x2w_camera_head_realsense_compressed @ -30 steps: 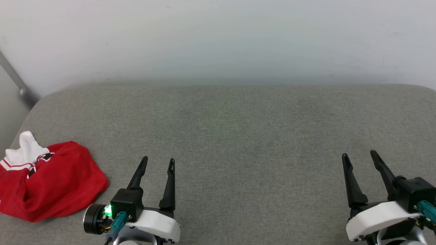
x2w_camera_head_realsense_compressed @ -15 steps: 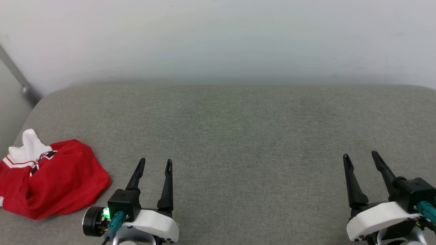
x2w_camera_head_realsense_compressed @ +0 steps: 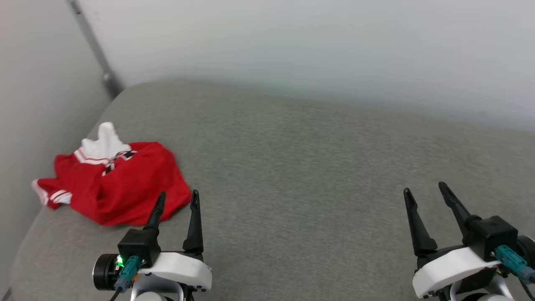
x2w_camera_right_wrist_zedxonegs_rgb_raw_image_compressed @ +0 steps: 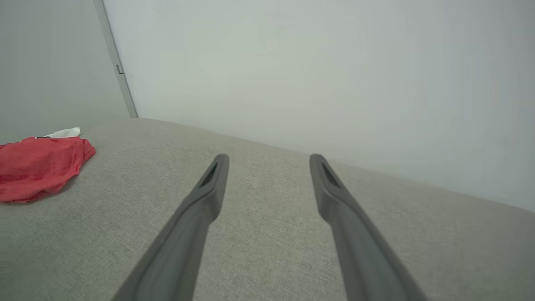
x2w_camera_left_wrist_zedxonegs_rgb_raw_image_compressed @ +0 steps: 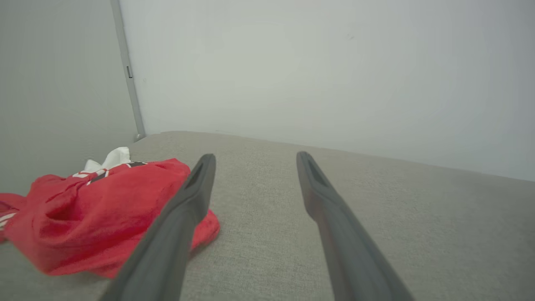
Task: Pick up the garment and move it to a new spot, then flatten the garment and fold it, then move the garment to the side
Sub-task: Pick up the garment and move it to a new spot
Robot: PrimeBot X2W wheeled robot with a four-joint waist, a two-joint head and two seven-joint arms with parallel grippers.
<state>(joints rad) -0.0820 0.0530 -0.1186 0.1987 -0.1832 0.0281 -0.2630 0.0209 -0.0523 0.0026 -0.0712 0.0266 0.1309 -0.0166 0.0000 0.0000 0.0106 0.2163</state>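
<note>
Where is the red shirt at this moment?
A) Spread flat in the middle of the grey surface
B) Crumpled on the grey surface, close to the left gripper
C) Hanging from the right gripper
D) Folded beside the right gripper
B: the shirt lies in a crumpled heap on the grey surface, just ahead of the open left gripper.

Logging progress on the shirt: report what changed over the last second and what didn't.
The view swung toward the robot's left, bringing the left gripper up beside the crumpled garment, which lies as before. Nothing was grasped or released. Both it and the right gripper stay open and empty.
</note>
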